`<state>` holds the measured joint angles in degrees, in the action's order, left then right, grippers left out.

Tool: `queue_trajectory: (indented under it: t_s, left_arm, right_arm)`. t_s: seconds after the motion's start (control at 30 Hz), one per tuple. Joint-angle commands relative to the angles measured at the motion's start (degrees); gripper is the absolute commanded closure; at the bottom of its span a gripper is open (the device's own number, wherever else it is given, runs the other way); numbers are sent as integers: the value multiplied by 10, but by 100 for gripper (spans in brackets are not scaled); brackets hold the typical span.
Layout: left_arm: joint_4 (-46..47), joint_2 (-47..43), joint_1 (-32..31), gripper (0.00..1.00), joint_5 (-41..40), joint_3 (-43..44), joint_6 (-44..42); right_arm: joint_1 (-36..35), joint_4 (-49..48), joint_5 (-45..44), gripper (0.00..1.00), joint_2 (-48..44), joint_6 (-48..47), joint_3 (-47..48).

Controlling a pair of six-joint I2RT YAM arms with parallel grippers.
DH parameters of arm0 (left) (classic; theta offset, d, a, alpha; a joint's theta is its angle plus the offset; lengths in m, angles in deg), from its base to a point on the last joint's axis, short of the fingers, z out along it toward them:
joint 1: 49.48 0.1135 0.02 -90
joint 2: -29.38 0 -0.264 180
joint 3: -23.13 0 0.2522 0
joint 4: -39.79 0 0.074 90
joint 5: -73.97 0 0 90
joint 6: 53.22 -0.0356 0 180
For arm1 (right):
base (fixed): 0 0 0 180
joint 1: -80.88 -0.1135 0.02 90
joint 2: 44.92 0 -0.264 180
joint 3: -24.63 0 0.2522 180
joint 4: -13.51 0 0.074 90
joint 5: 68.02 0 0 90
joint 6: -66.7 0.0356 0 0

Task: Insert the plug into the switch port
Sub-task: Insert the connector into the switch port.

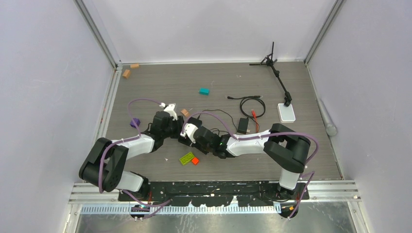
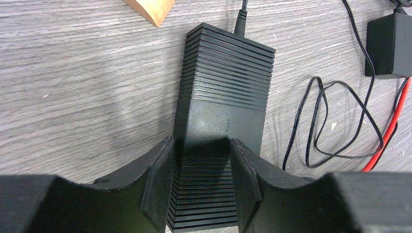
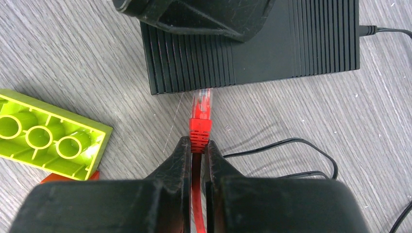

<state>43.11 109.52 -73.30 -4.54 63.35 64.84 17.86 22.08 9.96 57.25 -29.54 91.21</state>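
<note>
1. A grey wood-grain worktop [image 1: 218,77] inside a pale-walled cell, where two arms meet at mid-table over a black ribbed switch [image 2: 226,87].
2. The left end effector [image 2: 201,144] stands about half open. Its fingers lie over the switch's top rather than round its sides. It appears to pin the box down, though contact cannot be confirmed.
3. The right end effector [image 3: 197,145] is closed tight on the plug [image 3: 201,104], pinching the red boot just behind the clear tip. The red cable [image 3: 196,204] runs back between the fingers.
4. The plug sits low over the worktop with its tip at the switch's near face, left of centre. Whether it has entered a port cannot be told.
5. The step in hand looks like the final push home.
6. To do it well, the right arm should drive straight along the plug's axis, square to the face and level with the port, without twisting. The short grip behind the boot should stop the cable buckling.
7. The left arm must brace the switch so it does not slide away under the push.
8. A green brick [image 3: 48,138] lies just beside the right fingers and is best left undisturbed.
</note>
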Motion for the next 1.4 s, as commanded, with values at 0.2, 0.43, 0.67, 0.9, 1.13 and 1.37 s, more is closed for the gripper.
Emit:
queue_trajectory:
  t_s: [0.2,0.43,0.67,0.9,1.13,1.37]
  left_arm:
    - [15,9,-9,59,65,-25,22]
    - [28,-7,-12,59,71,-53,40]
    - [40,-5,-25,59,76,-64,47]
    - [47,8,-32,59,83,-58,46]
    - [50,10,-34,59,90,-58,45]
    - [53,12,-35,59,96,-59,46]
  right_arm:
    - [-1,-79,-19,100,4,-27,27]
    - [-1,-64,-13,100,14,-39,61]
    - [-2,-64,-8,100,28,-41,84]
    - [-1,-50,-3,100,28,-62,118]
    - [-1,-46,-2,100,40,-81,153]
    - [2,-71,-7,100,45,-67,157]
